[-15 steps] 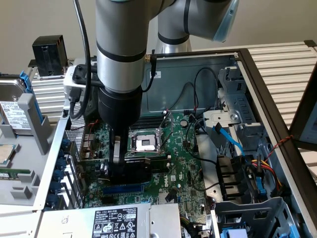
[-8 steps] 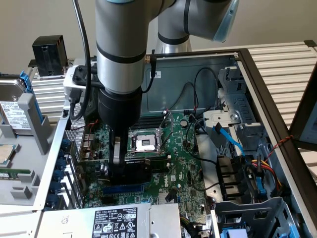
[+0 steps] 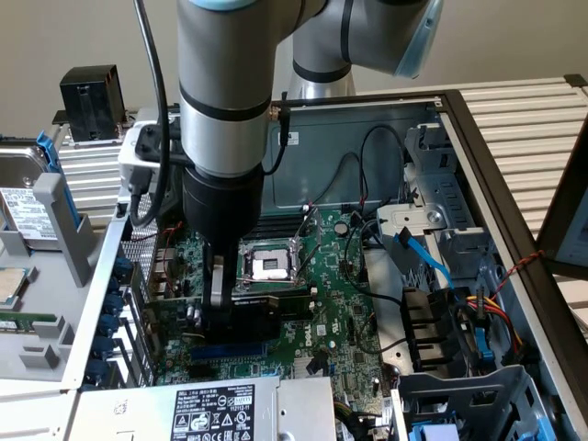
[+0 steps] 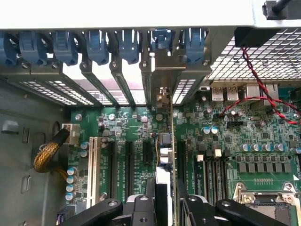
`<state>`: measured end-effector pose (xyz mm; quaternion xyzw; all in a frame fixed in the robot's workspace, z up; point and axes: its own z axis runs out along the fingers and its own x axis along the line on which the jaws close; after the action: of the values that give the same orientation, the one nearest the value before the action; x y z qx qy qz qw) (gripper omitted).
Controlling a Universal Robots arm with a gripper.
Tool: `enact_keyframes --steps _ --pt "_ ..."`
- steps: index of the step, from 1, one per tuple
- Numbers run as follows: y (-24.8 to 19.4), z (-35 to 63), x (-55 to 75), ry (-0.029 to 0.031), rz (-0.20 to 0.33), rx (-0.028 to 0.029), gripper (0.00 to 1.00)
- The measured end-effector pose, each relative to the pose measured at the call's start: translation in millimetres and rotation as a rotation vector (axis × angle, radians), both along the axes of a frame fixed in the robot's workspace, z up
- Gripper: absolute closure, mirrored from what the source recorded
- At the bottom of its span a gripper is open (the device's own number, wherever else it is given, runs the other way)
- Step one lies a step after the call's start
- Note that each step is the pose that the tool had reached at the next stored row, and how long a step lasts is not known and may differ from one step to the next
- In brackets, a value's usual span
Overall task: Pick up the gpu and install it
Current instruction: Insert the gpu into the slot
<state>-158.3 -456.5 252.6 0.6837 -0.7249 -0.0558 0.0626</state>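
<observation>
In the exterior view the arm (image 3: 225, 110) hid part of the motherboard (image 3: 340, 312), and the pincer (image 3: 219, 310) covered one end of the gpu (image 3: 271, 308) (how far down it sat could not be told). In the wrist view the pincer ran off the frame's edge; the print on the power supply label (image 3: 213, 409) was too small to read

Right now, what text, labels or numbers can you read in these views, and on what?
No text reads clearly.
Power supply label: too small.
Hard drive label: too small.
White case sticker: too small.
Motherboard print: too small.
</observation>
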Motion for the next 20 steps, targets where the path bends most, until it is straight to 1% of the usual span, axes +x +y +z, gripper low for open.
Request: enact_keyframes --steps 20 --pt "-0.8 -1.6 -1.4 -0.0008 0.0 0.0001 0.73"
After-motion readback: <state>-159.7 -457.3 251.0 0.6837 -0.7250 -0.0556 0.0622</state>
